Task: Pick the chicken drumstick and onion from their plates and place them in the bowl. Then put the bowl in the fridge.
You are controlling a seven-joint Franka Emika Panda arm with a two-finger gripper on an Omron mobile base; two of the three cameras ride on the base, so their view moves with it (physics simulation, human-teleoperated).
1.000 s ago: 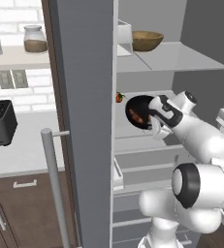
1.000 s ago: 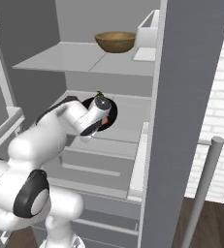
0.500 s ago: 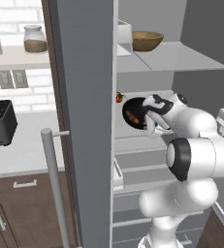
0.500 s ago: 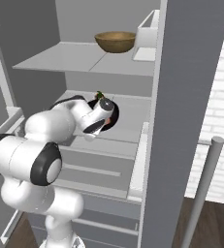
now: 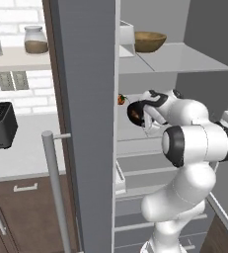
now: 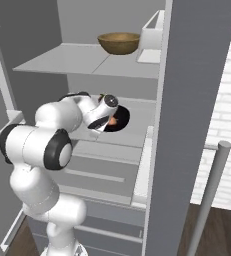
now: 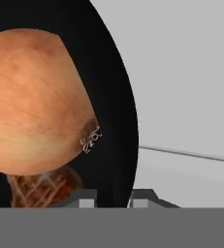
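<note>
Two foods, the onion (image 7: 36,101) and the chicken drumstick (image 7: 40,190), lie together in the black bowl (image 7: 118,97). The bowl sits on a fridge shelf (image 5: 135,133), centre of the left base view; the task looks almost complete, with only letting go and drawing clear remaining. End effector (image 7: 111,199): tips at the bowl's rim, lower centre of the hand view. Whether it pinches the rim or stands slightly parted, I cannot tell.

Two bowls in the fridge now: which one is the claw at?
The black bowl on the middle shelf, holding the onion. The claw is at its rim. The tan wooden bowl sits on the shelf above, well apart from the arm.
</note>
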